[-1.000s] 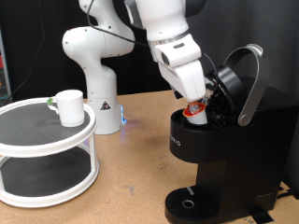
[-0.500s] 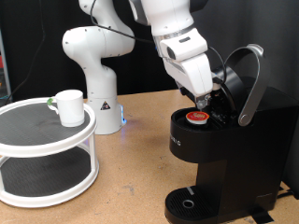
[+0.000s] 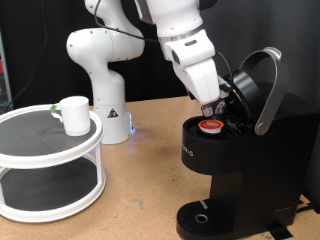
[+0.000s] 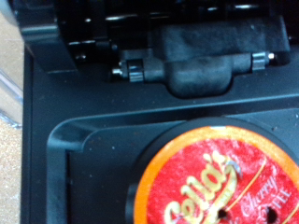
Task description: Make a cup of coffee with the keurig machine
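Note:
The black keurig machine [image 3: 240, 170] stands at the exterior view's right with its grey lid handle [image 3: 268, 90] raised. A small pod with a red top [image 3: 210, 125] sits in the open chamber. My gripper [image 3: 214, 105] hangs just above the pod, apart from it and open, with nothing between its fingers. The wrist view shows the pod's red top [image 4: 220, 182] close up in the black chamber [image 4: 84, 159]; no fingers show there. The white mug [image 3: 73, 114] stands on a round shelf at the exterior view's left, far from the gripper.
The white two-tier round shelf [image 3: 50, 150] bears the mug on its top tier. The white robot arm base [image 3: 105, 90] stands behind it. The machine's round drip tray [image 3: 203, 215] is at the bottom. Brown tabletop lies between shelf and machine.
A second ago the gripper held the pod down in the chamber. It has let go and lifted; the pod stays seated. The gripper has since shifted slightly towards the exterior view's left.

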Robot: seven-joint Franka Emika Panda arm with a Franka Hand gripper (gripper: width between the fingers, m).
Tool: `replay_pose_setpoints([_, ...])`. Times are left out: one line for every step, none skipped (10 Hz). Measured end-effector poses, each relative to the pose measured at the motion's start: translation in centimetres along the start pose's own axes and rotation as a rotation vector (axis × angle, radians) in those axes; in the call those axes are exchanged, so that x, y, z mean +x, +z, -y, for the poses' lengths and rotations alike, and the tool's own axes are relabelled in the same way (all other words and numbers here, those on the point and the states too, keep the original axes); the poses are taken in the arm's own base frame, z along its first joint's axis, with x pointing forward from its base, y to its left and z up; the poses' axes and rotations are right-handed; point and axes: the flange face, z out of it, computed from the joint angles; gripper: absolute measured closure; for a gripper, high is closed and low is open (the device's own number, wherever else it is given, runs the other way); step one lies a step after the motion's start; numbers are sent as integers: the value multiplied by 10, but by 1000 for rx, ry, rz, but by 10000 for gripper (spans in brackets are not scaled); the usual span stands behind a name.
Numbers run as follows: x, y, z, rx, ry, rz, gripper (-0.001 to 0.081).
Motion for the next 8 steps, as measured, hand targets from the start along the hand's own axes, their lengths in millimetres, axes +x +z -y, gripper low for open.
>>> replay_pose_setpoints([0,1,1,1,-6,2,5])
replay_pose_setpoints([-1,1,-1,-5,-25,-9,5])
replay_pose_setpoints([-5,0,-5,6,-32,-33,5])
replay_pose_setpoints([-9,-8,-10,25,-14,-66,5])
replay_pose_setpoints([-14,-20,-15,46,15,-95,5])
replay_pose_setpoints([-15,-35,-18,60,39,-129,5])
replay_pose_setpoints([-14,-52,-19,67,58,-162,5])
replay_pose_setpoints([-11,-67,-20,67,70,-183,5])
